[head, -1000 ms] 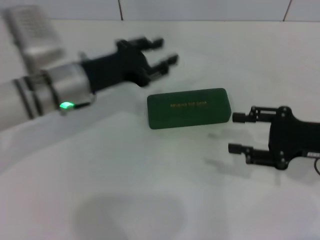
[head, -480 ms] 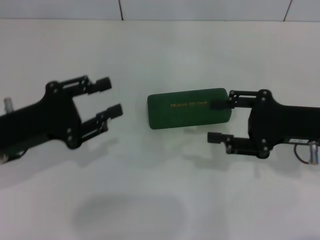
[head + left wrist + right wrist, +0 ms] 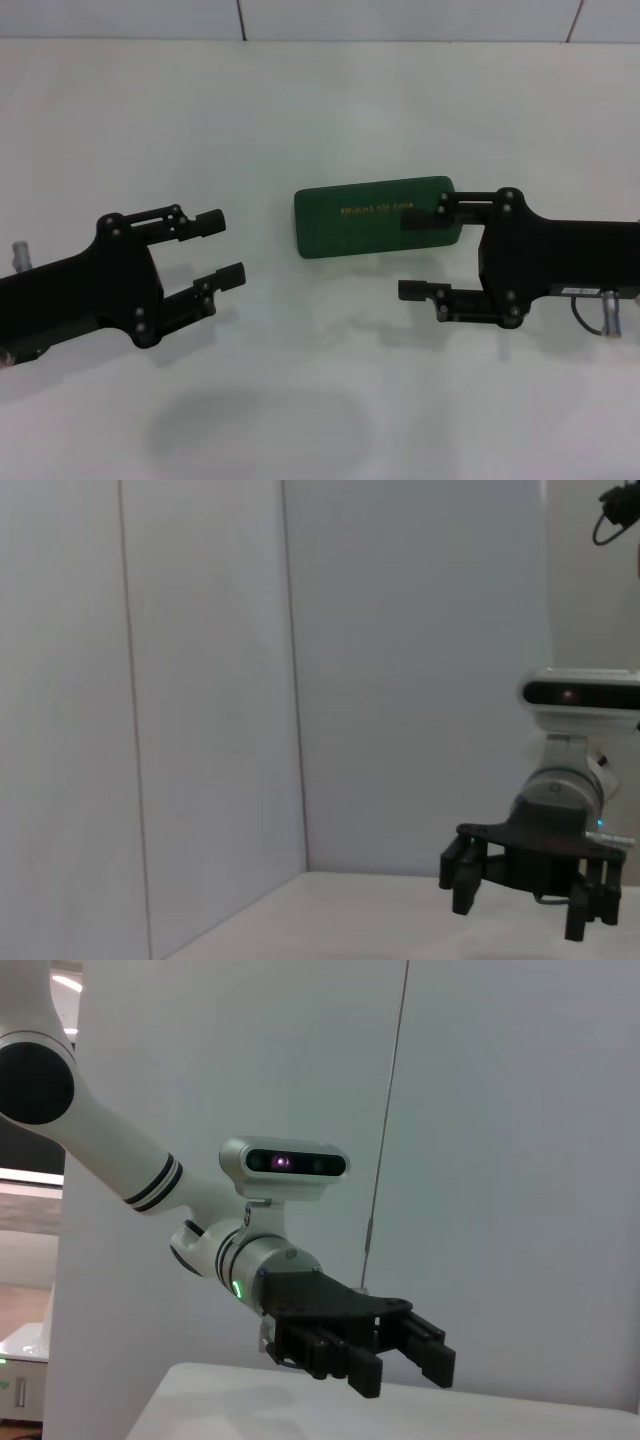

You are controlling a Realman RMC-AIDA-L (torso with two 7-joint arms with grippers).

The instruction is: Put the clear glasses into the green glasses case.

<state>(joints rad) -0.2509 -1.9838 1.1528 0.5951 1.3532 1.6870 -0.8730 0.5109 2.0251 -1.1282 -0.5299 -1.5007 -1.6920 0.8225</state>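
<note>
Both end effectors (image 3: 227, 245) (image 3: 412, 255) agape — empty.

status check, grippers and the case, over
Left gripper open, empty, left of the green glasses case. Right gripper open at its right end, upper finger over the lid. Case shut. No clear glasses in view.

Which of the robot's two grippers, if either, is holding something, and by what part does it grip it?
Neither. The left gripper and right gripper are both open and empty. The green case lies shut on the table, with the right gripper's upper finger over its end.
</note>
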